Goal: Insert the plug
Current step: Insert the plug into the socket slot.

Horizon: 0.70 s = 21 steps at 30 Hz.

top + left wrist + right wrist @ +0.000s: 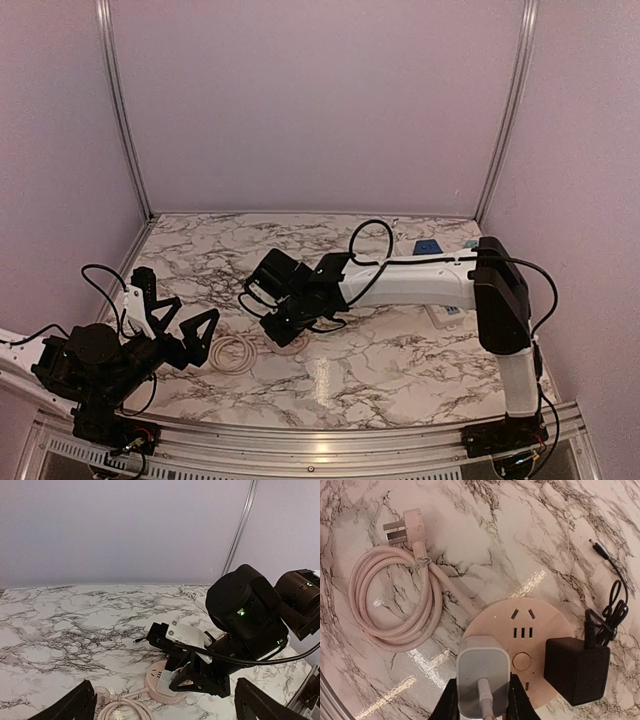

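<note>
1. Right wrist view had the action: the right gripper [484, 700] was pinching the white plug [482, 662] by its two sides, fingers tight against the casing.
2. The plug sat at the near rim of the round socket hub [520, 622]. Its back and cord faced up at the camera, so its long axis ran straight along the gripper's own line of reach, down into the hub.
3. Were the prongs home? That could not be told, because the plug's body hid them.
4. A black adapter [576, 672] stood on the hub's right edge, just beside the plug, with its thin lead looped out over the table [545, 530].
5. The left gripper [185, 325] was spread wide and held nothing. It was well apart from the hub, off to the left near the coiled pink cord [235, 352].
6. So this looked like the right arm's job alone: a straight press down that axis. Any tilt would likely bind the prongs or nudge the adapter.
</note>
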Available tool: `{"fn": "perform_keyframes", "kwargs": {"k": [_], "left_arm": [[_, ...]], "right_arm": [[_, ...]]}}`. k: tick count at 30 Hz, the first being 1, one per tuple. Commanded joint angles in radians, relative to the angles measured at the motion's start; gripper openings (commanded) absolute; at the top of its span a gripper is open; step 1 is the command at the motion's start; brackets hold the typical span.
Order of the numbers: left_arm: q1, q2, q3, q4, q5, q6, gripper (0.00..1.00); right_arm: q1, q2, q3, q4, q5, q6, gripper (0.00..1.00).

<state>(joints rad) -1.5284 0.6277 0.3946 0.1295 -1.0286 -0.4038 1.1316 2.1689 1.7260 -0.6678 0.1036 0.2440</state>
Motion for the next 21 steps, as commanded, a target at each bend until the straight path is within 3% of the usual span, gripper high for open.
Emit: {"fn": "perform_keyframes", "kwargs": {"k": [1, 10, 21], "left_arm": [[0.002, -0.003, -0.006, 0.005, 0.007, -0.002, 0.98], [0.002, -0.016, -0.01, 0.0, 0.007, -0.012, 0.98], [0.002, -0.021, -0.006, -0.006, -0.002, -0.022, 0.98]], "right_arm": [[-0.017, 0.229, -0.134, -0.128, -0.124, -0.022, 0.0], [-0.017, 0.222, -0.236, -0.095, -0.143, -0.02, 0.0], [-0.019, 0.14, -0.073, -0.173, -0.055, -0.017, 0.0]]}}
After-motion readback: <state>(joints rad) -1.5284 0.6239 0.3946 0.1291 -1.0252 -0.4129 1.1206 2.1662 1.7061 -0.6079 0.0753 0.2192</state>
